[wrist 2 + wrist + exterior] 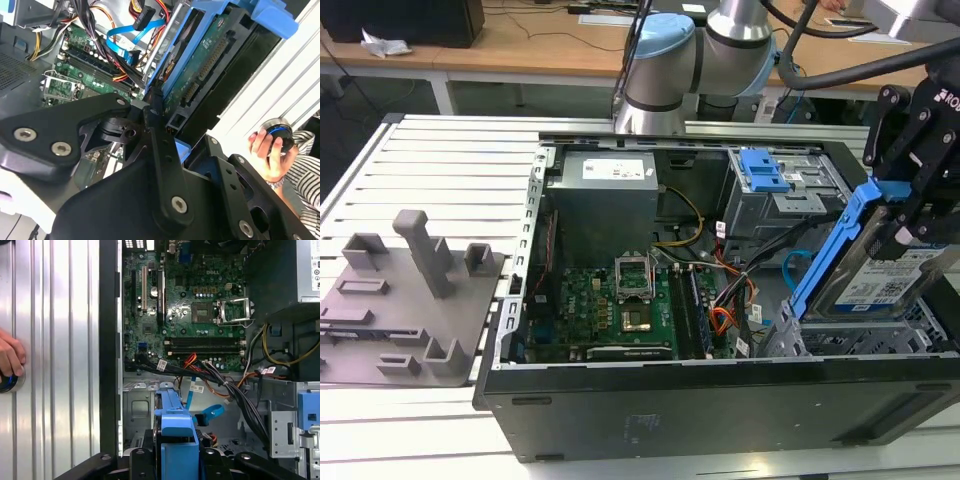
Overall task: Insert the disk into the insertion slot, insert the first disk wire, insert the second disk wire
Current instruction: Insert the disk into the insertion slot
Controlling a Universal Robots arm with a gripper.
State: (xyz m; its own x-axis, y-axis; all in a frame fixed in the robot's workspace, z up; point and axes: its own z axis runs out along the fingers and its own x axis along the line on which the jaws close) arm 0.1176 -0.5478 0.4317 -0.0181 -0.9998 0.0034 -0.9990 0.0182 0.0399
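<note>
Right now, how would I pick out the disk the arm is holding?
Find the open black computer case, then its corner on the exterior view's right. There the gripper holds the disk tilted: a flat silver slab with a white-and-blue label in a bright blue frame, unlike the smaller blue latch.

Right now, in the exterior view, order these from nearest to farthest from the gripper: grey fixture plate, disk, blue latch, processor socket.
1. disk, held in the gripper, exterior view's right.
2. blue latch, on the taller cage.
3. processor socket, mid-view.
4. grey fixture plate, exterior view's far left.
</note>
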